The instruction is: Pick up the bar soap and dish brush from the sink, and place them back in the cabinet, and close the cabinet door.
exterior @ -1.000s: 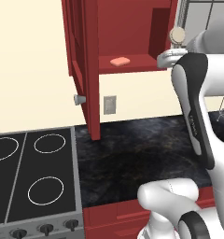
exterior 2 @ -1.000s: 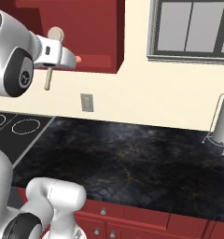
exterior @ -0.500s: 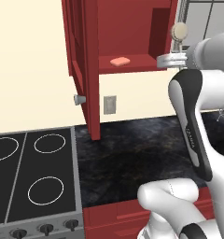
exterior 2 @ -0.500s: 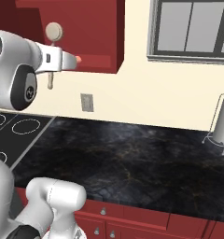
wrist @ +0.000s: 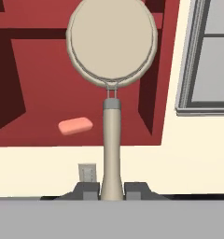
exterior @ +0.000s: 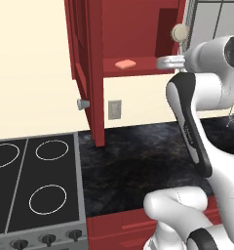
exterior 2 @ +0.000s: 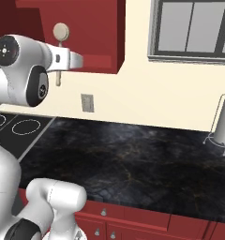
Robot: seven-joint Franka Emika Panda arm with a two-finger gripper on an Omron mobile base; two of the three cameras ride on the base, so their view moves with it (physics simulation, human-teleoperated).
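Claw [wrist: 112, 189] is clenched on the brush [wrist: 112, 51] handle, disc head up and handle upright, so its long axis runs vertical. It hangs just outside the open cabinet [exterior: 138, 29], at the shelf's right front edge. Soap [exterior: 125, 64] lies flat on that shelf, left of the brush. Door [exterior: 85, 68] stands wide open at the left. My guess: the shelf lies straight ahead, so the brush must go inward.
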